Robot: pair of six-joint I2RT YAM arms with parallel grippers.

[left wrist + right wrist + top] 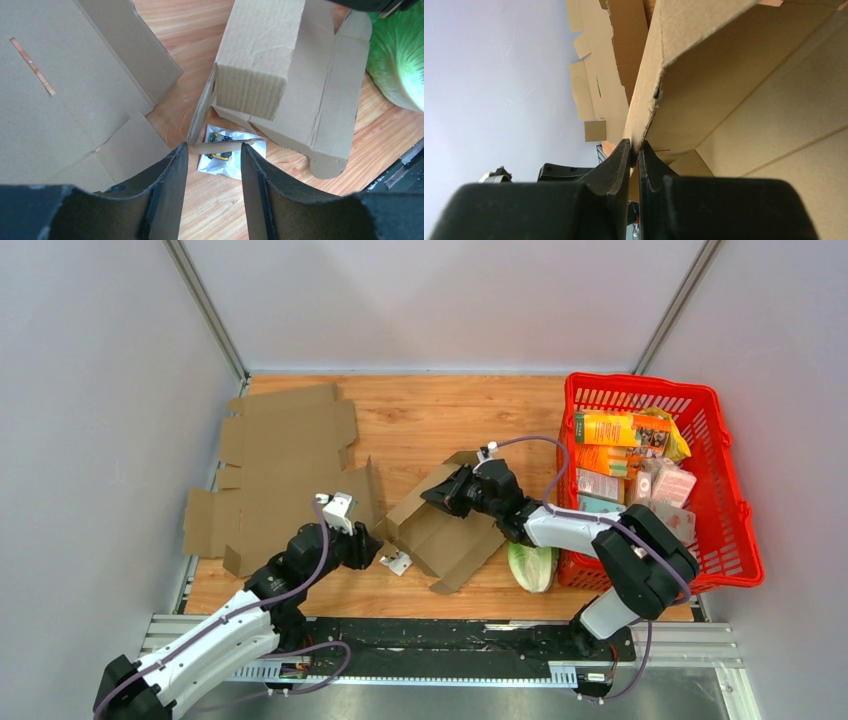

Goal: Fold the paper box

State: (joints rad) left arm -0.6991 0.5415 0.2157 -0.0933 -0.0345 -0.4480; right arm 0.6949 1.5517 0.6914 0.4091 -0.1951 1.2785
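Observation:
The partly folded brown paper box lies at the table's middle, one wall raised. My right gripper is shut on the top edge of that raised wall; in the right wrist view the cardboard edge is pinched between the tips. My left gripper is open at the box's left corner. In the left wrist view a narrow box flap lies across the gap at the fingertips, not clamped. The box's raised wall stands just beyond.
A flat unfolded cardboard sheet lies at the left. A small white packet lies under the box's corner. A green cabbage lies beside a red basket of groceries at the right.

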